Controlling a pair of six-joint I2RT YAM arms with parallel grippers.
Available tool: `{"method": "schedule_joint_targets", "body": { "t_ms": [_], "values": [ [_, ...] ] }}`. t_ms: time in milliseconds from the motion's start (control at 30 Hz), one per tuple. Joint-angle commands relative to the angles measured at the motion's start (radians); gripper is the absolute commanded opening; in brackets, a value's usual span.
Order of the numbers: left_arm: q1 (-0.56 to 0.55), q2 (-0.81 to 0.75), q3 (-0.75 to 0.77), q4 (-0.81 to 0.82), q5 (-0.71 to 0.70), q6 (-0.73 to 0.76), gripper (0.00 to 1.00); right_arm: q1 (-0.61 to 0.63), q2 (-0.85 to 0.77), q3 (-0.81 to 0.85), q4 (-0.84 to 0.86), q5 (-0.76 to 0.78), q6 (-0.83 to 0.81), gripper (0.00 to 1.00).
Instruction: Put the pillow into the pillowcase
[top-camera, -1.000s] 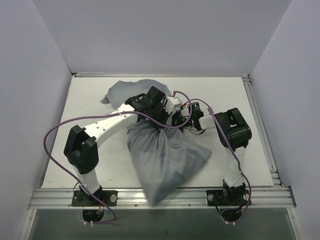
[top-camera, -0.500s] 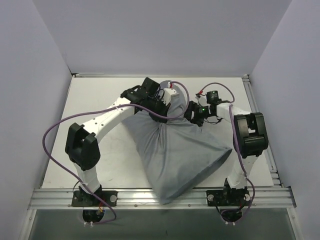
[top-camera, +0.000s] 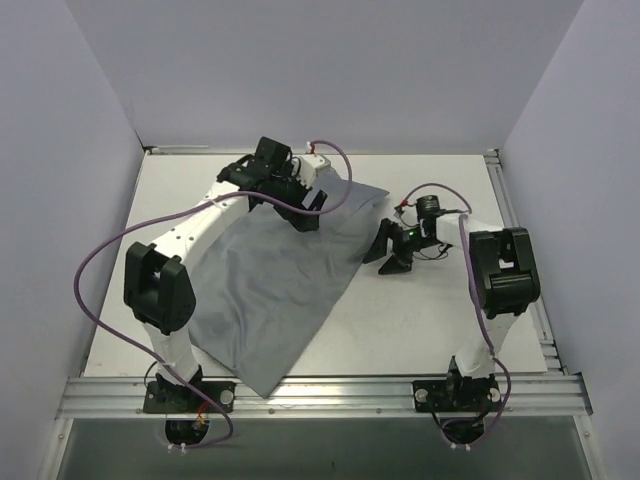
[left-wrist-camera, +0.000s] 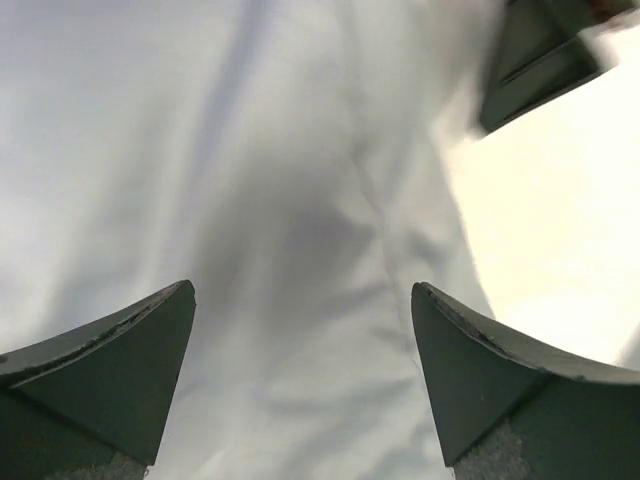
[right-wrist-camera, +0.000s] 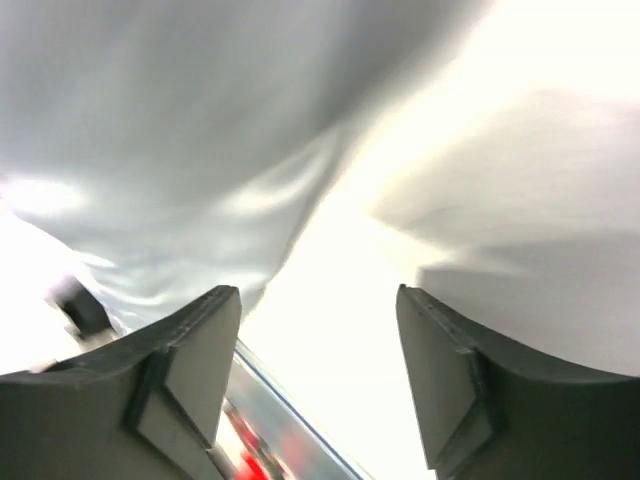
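The grey pillowcase (top-camera: 270, 280) lies flat and wrinkled on the white table (top-camera: 430, 320), stretching from the far middle to the near left edge. No pillow shows in any view. My left gripper (top-camera: 306, 206) hovers over the pillowcase's far end, open and empty. In the left wrist view its jaws (left-wrist-camera: 300, 300) stand wide apart above the grey cloth (left-wrist-camera: 300, 180). My right gripper (top-camera: 389, 257) sits just right of the cloth's far corner, open and holding nothing. In the right wrist view, my right gripper (right-wrist-camera: 318, 300) is over bare table, with the pillowcase (right-wrist-camera: 200, 100) at upper left.
White walls close in the table on three sides. An aluminium rail (top-camera: 320, 385) runs along the near edge and another rail (top-camera: 520, 250) along the right side. Purple cables (top-camera: 100, 270) loop off the left arm.
Both grippers have opened and let go of the pillowcase, which dropped from a bunched, lifted sack to lying flat, further left. The left arm swung back and left; the right gripper drew away.
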Motion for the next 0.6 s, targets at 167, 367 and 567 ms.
{"method": "schedule_joint_targets", "body": {
  "t_ms": [167, 367, 567],
  "values": [
    [0.052, 0.200, 0.106, 0.051, -0.224, 0.014, 0.91, 0.103, 0.129, 0.015, 0.345, -0.036, 0.392, 0.69],
    [-0.052, 0.269, 0.137, -0.035, 0.186, 0.027, 0.11, 0.177, 0.323, 0.048, 0.699, -0.082, 0.592, 0.44],
    [-0.184, 0.119, 0.227, 0.009, 0.366, -0.067, 0.00, 0.094, 0.247, 0.043, 1.175, -0.122, 0.950, 0.40]
  ]
}}
